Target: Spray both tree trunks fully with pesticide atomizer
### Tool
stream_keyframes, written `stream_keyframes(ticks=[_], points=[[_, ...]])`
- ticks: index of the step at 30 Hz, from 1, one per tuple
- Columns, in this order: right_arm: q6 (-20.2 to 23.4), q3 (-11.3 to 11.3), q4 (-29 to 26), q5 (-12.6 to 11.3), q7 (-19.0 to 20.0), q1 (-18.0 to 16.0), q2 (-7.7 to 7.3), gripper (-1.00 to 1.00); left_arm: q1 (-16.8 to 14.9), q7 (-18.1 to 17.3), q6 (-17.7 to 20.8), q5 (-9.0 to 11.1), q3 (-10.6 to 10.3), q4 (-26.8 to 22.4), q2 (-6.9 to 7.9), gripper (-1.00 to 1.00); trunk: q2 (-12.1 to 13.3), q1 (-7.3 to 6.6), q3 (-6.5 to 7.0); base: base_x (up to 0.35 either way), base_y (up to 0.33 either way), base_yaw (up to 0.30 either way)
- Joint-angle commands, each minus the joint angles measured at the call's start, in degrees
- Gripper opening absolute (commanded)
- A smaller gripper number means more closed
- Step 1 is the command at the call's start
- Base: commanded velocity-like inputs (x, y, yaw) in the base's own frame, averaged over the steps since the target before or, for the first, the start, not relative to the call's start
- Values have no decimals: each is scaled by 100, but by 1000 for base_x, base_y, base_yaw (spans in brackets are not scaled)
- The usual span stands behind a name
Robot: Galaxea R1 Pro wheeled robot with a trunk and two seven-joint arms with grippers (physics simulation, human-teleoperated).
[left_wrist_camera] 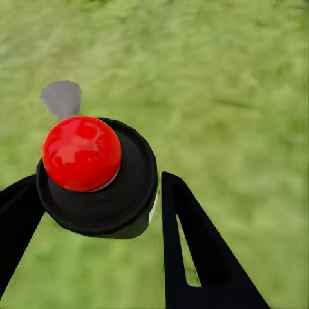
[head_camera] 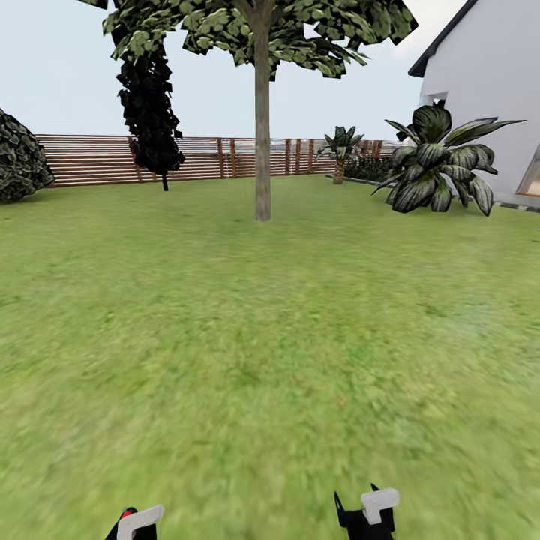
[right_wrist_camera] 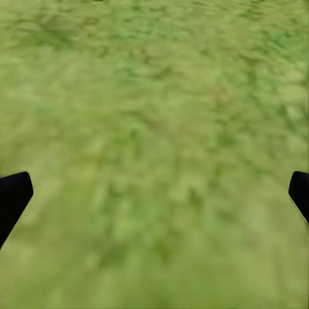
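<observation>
Both grippers sit low at the bottom edge of the head view, tips only, arms themselves out of frame.

Left gripper (head_camera: 137,523): a pale grey finger piece angled up and outward over a black body, a speck of red beside it. Left wrist view: left gripper (left_wrist_camera: 96,199) has two black fingers (left_wrist_camera: 193,251) closed against a black round-topped object with a red knob; one finger touches each side. Grip reads as clamped.

Right gripper (head_camera: 369,514): black body with a pale grey finger piece on top, slightly higher than the left one. Right wrist view: right gripper (right_wrist_camera: 154,193) has black fingertips (right_wrist_camera: 13,193) at opposite frame edges, spread wide, nothing between them.
</observation>
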Motion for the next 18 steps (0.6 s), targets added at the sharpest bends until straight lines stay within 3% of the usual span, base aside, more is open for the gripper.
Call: stream_keyframes(ticks=[1,18], points=[[-15,-18,2,45,-15,-3,-2,100,-4,16,-15,-34,19,2,-2,-100,-2,2,-5,340,0,0],[-23,-17,0,38,-31,-3,-6,100,-4,19,-18,-30,19,2,-8,-100,-2,2,-5,340,0,0]])
